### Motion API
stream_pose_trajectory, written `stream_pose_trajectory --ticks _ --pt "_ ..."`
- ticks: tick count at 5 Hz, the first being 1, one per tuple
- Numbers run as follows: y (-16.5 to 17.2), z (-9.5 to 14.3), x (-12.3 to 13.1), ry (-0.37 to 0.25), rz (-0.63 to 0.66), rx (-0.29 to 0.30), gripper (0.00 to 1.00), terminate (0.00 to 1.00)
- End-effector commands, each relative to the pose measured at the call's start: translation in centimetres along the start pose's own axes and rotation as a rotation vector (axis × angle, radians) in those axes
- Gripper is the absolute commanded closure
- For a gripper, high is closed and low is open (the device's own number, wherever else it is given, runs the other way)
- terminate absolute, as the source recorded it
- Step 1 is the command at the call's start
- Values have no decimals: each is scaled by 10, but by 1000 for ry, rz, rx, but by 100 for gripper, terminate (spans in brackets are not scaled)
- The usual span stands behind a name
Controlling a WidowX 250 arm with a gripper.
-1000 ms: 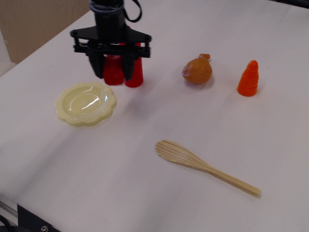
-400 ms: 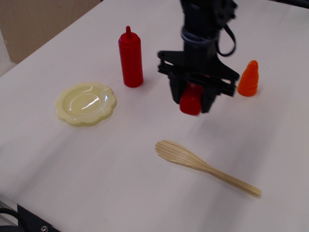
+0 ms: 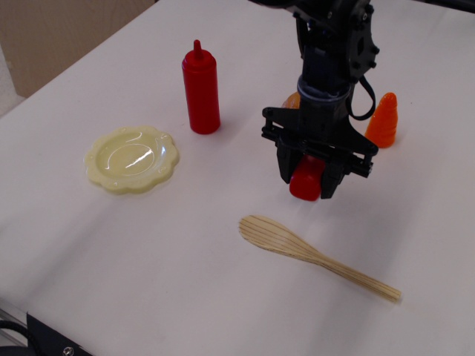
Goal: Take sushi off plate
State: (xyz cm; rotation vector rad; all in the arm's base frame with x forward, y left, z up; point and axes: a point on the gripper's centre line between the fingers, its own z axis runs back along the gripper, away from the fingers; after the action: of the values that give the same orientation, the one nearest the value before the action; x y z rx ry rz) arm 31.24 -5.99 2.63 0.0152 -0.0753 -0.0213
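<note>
I see a white table (image 3: 148, 282) carrying a handful of things. At the left sits a pale yellow plate (image 3: 132, 159) with a wavy rim, nothing on it. Just beyond it, toward the far side, a red squeeze bottle (image 3: 201, 88) stands upright. At the near right a wooden spoon (image 3: 312, 254) lies flat, its head toward the left and its handle running off to the near right. At the far right an orange carrot (image 3: 384, 121) stands on its base. A brownish-orange thing (image 3: 291, 99) shows to its left, mostly hidden; I cannot tell what it is.
</note>
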Motion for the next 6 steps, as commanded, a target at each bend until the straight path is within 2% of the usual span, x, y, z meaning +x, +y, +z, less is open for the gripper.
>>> stream_pose_trajectory --ticks 1,2,3,4,5,6 --pt "0 3 8 -36 11 -11 100 0" --pt "-1 -1 11 -28 12 -21 100 0" --pt "1 -2 11 -23 13 -23 0 0" --pt "18 0 23 -34 10 -51 0 0" --pt "23 13 25 -59 26 -63 0 0" --pt "22 51 11 -150 39 -55 0 0"
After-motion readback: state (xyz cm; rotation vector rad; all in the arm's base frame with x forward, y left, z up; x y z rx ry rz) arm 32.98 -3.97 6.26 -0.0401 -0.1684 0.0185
